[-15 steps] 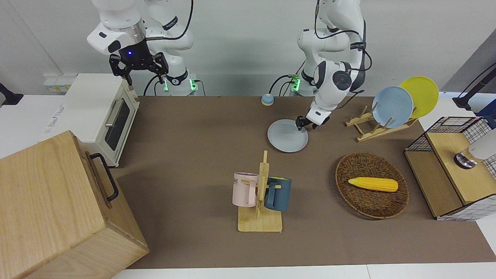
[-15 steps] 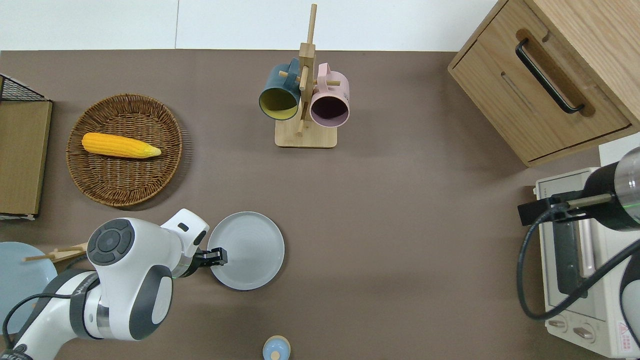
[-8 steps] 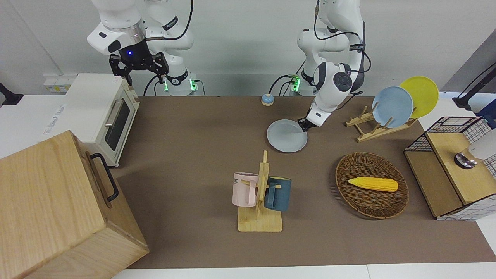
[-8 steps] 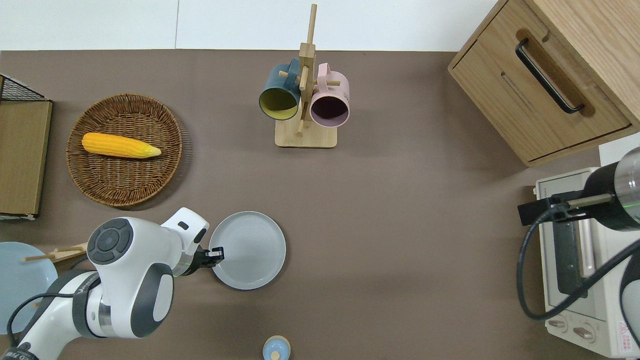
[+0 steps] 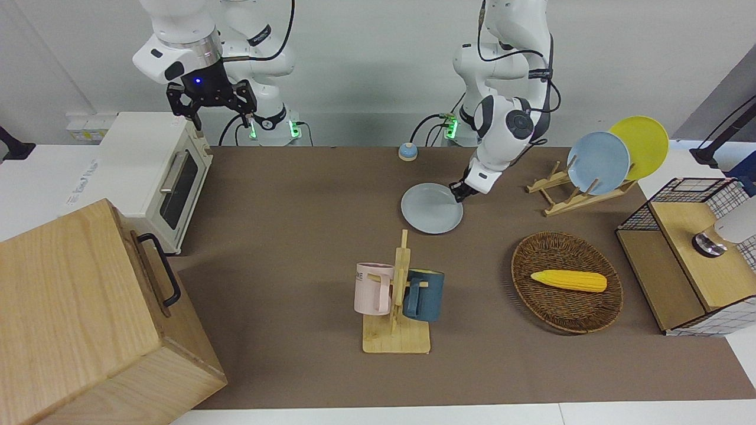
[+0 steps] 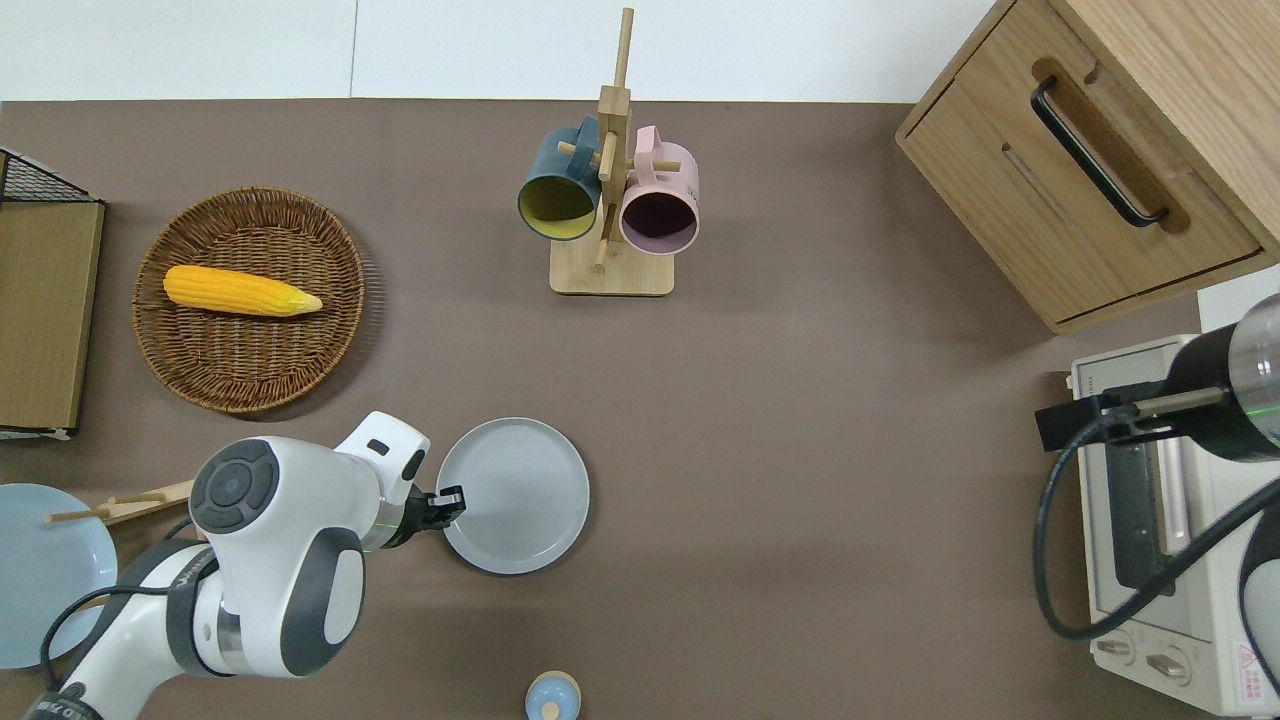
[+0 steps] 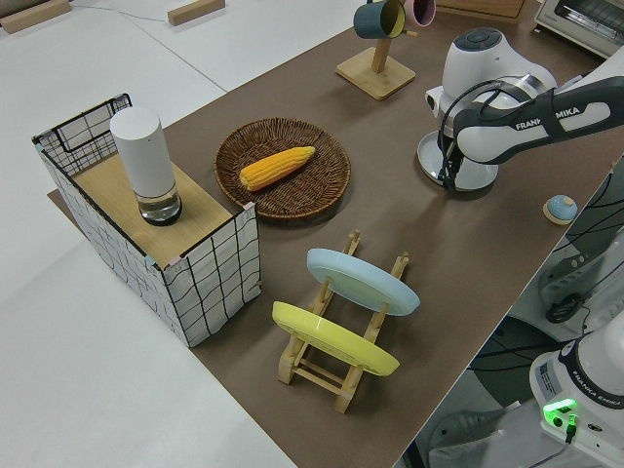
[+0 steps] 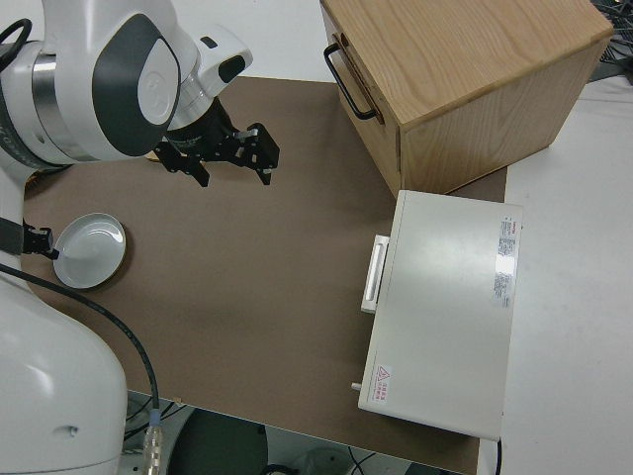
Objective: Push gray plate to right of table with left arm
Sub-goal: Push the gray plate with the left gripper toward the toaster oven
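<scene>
The gray plate (image 6: 514,495) is lying flat on the table (image 6: 800,450), nearer to the robots than the mug rack (image 6: 610,200) and slightly toward the left arm's end from it. The left gripper (image 6: 447,499) is touching the plate's rim on the side that is facing the left arm's end. Its fingers are closed, but it is not looking like a grasp; the tips are only pressing against the edge. The right arm is parked, with its gripper (image 8: 220,150) spread and holding nothing.

The plate is looking stiff and hard, probably ceramic or melamine, so it is not bending under a push. I am judging it rather light, with a smooth base that is sliding easily on the brown mat. Because it is round, a push off its middle line is likely turning it or letting it slip away sideways from the fingertips. The good contact place is the low raised rim, at the point directly opposite to the wanted direction, with the tips low on the mat. The path from the rack toward the right arm's end is looking free.
</scene>
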`<control>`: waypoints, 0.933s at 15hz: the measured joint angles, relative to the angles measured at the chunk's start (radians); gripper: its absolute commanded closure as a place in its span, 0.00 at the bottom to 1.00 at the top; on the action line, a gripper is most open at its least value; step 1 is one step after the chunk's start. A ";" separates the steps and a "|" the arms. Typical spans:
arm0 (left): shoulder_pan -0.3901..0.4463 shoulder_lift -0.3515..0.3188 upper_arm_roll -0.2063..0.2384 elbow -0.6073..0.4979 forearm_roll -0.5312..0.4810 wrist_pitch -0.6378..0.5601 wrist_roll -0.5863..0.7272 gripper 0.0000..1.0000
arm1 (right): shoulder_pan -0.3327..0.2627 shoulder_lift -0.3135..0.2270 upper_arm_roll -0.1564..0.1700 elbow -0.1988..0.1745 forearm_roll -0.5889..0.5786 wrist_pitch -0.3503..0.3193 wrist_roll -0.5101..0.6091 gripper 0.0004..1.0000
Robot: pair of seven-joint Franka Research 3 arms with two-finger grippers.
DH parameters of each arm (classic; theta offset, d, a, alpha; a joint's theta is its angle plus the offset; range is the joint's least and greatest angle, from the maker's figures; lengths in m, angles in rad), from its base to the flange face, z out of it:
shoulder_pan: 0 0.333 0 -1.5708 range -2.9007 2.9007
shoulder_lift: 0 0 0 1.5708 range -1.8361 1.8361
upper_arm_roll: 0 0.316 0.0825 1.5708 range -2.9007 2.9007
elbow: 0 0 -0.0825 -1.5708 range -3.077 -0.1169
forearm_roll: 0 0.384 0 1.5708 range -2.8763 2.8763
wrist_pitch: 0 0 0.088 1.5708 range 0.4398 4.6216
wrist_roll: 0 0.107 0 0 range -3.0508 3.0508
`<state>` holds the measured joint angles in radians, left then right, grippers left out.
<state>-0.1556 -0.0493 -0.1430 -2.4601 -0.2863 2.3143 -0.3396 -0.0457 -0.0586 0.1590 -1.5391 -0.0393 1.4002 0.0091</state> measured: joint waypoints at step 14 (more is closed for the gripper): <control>-0.261 0.151 -0.172 0.129 -0.094 0.217 -0.486 1.00 | 0.000 0.000 0.000 0.000 0.000 0.000 0.000 0.00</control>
<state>-0.4161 0.1021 -0.3148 -2.3313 -0.3805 2.5317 -0.8258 -0.0457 -0.0586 0.1590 -1.5391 -0.0393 1.4002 0.0091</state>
